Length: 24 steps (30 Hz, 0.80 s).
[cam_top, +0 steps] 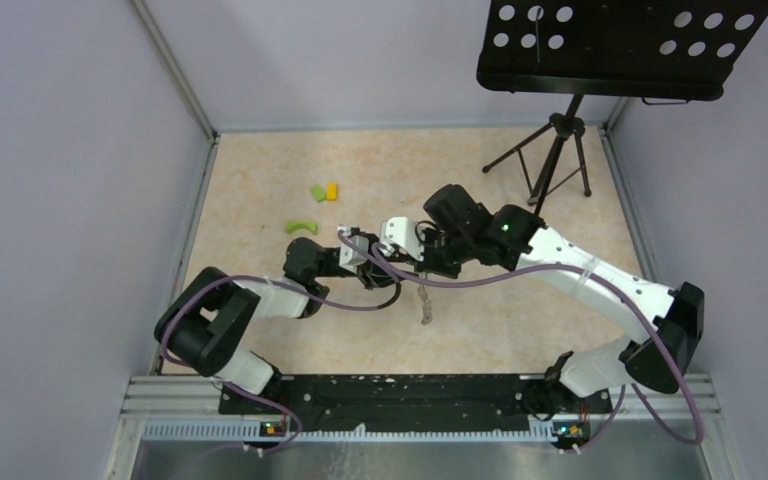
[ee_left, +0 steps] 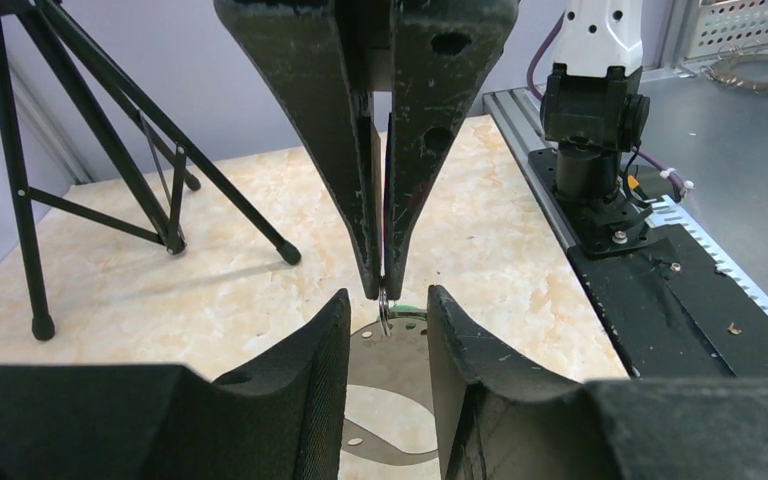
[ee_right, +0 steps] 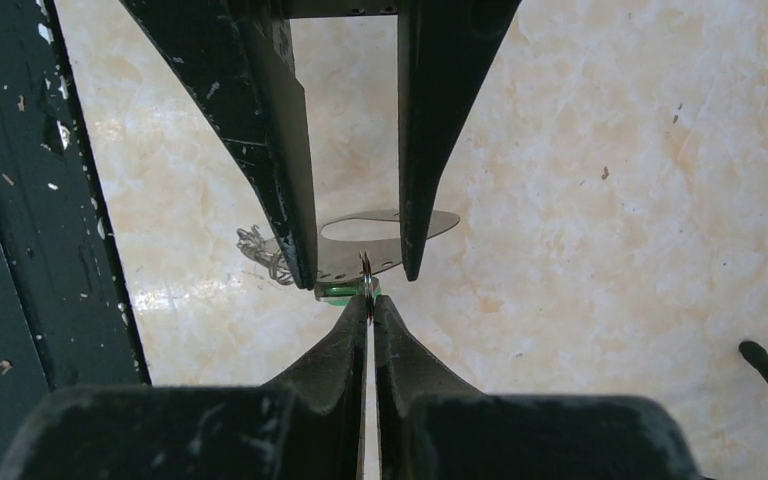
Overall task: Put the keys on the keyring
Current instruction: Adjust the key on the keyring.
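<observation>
My right gripper [cam_top: 412, 266] [ee_right: 370, 300] is shut on the keyring [ee_right: 367, 268], a thin metal loop seen edge-on, pinched at the very fingertips. In the left wrist view the right gripper [ee_left: 384, 285] comes down from above with the keyring [ee_left: 386, 318] hanging below its tips. My left gripper [cam_top: 380, 272] [ee_left: 388, 296] [ee_right: 358, 278] faces it, jaws apart. A flat silver key [ee_left: 390, 360] [ee_right: 340, 262] with small holes spans the gap between its fingers. Whether they press it is unclear. A green tag [ee_right: 345, 291] [ee_left: 412, 308] lies at the key's end.
A silver chain-like tangle [cam_top: 425, 305] [ee_right: 260, 250] hangs from the key. Green [cam_top: 301, 227] and yellow [cam_top: 331, 190] blocks sit at the back left. A black music stand tripod [cam_top: 550, 160] [ee_left: 160, 190] stands behind. The black base rail [cam_top: 390, 395] [ee_left: 660, 290] runs along the near edge.
</observation>
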Tool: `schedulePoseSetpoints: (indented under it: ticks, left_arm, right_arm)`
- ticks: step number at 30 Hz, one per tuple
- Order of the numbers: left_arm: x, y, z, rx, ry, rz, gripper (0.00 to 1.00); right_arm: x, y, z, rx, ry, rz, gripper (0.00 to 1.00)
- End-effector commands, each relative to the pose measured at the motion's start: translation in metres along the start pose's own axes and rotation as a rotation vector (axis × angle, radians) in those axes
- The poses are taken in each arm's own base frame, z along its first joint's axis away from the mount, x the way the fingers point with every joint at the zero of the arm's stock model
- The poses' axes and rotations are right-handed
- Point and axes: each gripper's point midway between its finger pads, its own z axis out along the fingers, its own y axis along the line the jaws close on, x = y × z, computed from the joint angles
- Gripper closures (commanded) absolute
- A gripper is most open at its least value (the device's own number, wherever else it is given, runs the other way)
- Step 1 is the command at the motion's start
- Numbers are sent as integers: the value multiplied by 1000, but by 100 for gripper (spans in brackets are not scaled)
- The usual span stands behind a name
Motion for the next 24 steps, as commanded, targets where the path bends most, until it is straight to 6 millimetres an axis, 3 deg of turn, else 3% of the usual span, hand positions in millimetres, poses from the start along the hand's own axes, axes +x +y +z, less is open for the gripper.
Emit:
schedulePoseSetpoints:
  ticks: [1,24]
  left_arm:
    - [-2,0,2,9,-18,36,63]
    - [-2,-3,6,38,-38,21,86]
  right_arm:
    - [-23,-4,-10,19,-63,-16,100]
    - [-24,0,-4,-2,-78,-7,100]
